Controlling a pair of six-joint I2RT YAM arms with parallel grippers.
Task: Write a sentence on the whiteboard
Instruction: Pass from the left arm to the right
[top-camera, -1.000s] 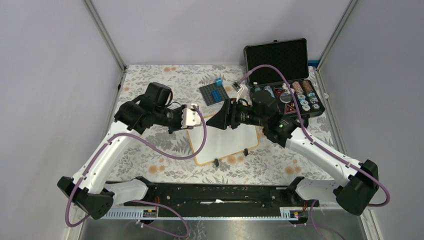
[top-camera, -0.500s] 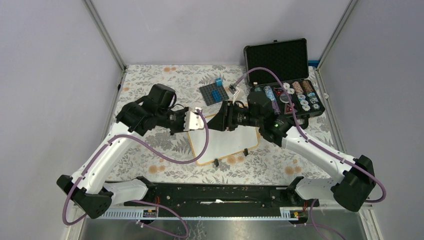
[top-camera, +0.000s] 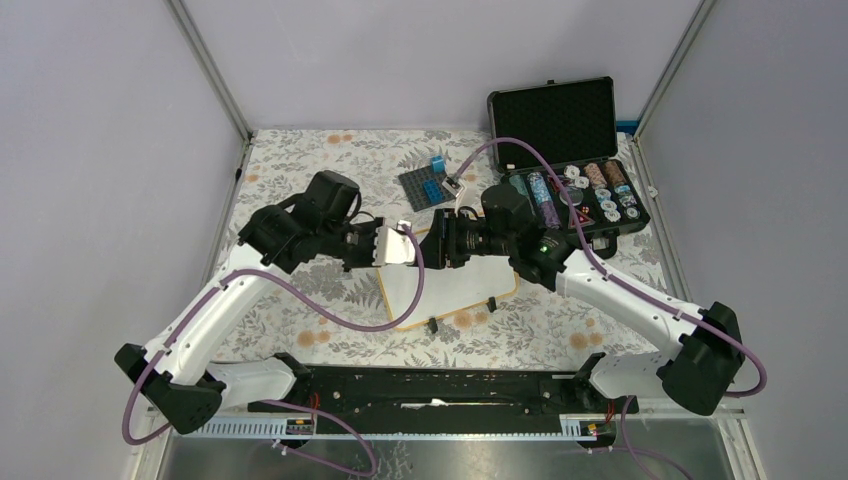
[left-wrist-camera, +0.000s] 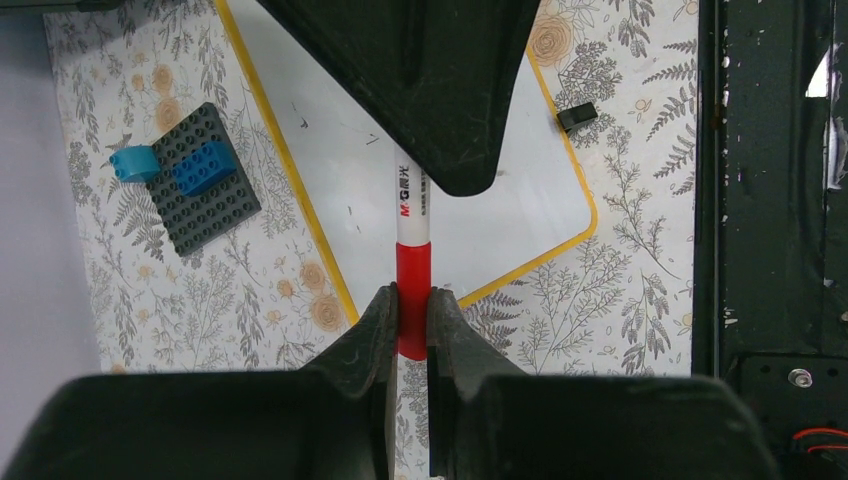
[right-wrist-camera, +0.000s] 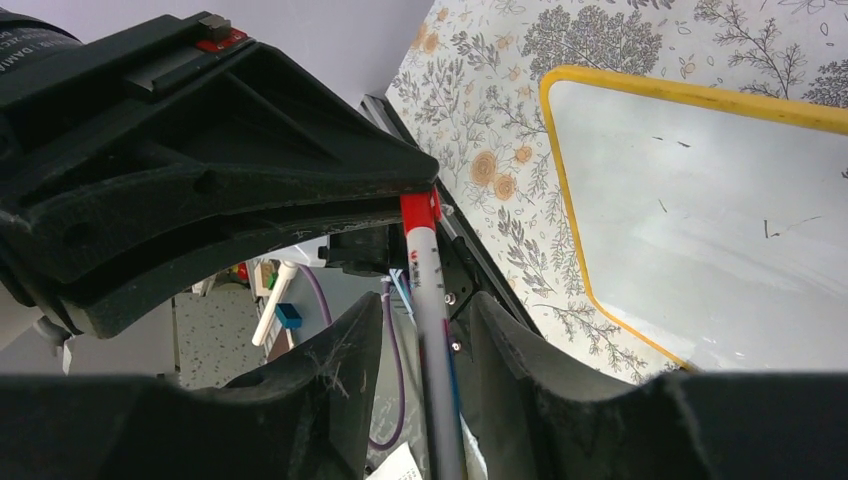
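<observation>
- A black rail (top-camera: 430, 385) runs along the near edge of the desk (top-camera: 300, 160).
- Just beyond it, the board (top-camera: 450, 285) lies flat on the desk, turned a little askew. Two black clips (top-camera: 432, 324) sit on its near edge.
- The board's white face carries only a few faint dark specks.
- Above the board's far-left corner your two hands meet tip to tip. One comes in from the left and the other from the right.
- Your left hand (left-wrist-camera: 412, 300) is closed tight on the red cap (left-wrist-camera: 412, 270) of a marker (left-wrist-camera: 412, 215). Both fingers (left-wrist-camera: 375, 330) press against the cap.
- The marker's white barrel runs straight from the cap into your right hand (right-wrist-camera: 425, 305).
- Your right hand straddles the barrel with its jaws parted. Its wrist view shows a gap on each side, so it is not clamped on the marker.
- Just beyond the hands, a dark grey baseplate (top-camera: 425, 187) lies on the desk, apart from the board.
- The baseplate carries blue bricks (left-wrist-camera: 205, 168), and a lighter blue brick (left-wrist-camera: 133, 162) sits at its edge.
- At the far right a black case (top-camera: 552, 115) stands open, with rows of round tokens (top-camera: 605, 195) in its tray.
</observation>
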